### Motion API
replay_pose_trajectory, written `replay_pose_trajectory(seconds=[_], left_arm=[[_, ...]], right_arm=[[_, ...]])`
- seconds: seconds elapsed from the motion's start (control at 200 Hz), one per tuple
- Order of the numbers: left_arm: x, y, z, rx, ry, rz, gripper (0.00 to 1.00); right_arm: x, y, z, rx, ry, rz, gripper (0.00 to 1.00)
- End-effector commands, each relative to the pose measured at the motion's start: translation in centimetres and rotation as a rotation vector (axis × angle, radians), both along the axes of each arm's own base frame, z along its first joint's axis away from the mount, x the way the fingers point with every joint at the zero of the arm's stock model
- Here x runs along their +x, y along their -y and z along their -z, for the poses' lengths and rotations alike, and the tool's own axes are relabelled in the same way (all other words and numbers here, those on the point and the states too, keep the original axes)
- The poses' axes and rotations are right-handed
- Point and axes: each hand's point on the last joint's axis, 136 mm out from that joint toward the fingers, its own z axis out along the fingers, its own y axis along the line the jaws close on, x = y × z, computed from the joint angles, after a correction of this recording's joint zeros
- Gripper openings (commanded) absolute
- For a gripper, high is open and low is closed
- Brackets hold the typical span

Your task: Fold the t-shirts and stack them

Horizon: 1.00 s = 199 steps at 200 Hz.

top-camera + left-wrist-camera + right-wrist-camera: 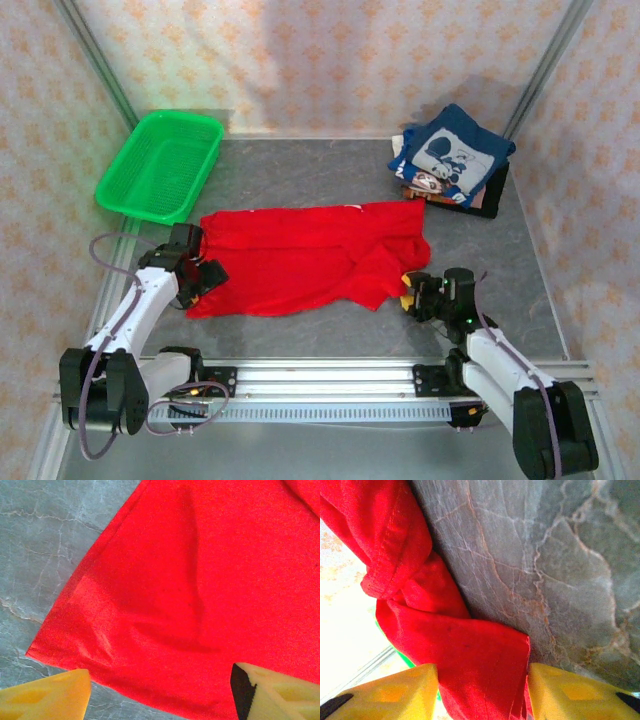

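Nearest, the right claw (482, 696) stands half open with a bunched fold of the red t-shirt (300, 258) at its open yellow fingers (395, 692), not yet gripped, about to close on the shirt's near right corner. The left claw (160, 700) hangs wide open over the shirt's left hem, holding nothing. The shirt lies spread on the counter (300, 180), its right side rumpled. Far left sits the green basket (160, 165). Far right, a navy t-shirt (455, 150) tops a stack of folded tees (432, 185); its white cartoon print is too small to read, and those beneath are mostly hidden
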Motion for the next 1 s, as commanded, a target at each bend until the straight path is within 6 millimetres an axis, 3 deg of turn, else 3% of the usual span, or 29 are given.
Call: replay_pose_trajectory(seconds=[0.0,0.22,0.455,0.585,0.766,0.991], left_arm=[[-0.2,-0.4,0.4,0.014,-0.004,-0.001,0.75],[-0.3,-0.6,0.4,0.022,-0.003,-0.01,0.75],[-0.6,-1.7,-0.2,0.061,0.013,-0.065,0.75],[-1.5,-2.9,-0.6,0.087,0.001,-0.129,0.75],[-2.2,-3.5,-0.4,0.072,-0.036,-0.195,0.75],[-2.8,-3.8,0.9,0.054,-0.107,-0.236,0.76]], right_arm=[[0.1,-0.2,-0.2,0.006,-0.007,-0.006,0.51],[0.8,0.7,0.5,-0.044,0.0,0.033,0.45],[3.1,1.7,0.4,-0.161,0.022,0.038,0.09],[3.7,1.7,-0.4,-0.227,0.018,-0.022,0.0],[1.1,3.5,-2.7,-0.442,-0.038,-0.133,0.0],[-2.1,4.6,-2.9,-0.579,-0.124,-0.275,0.0]])
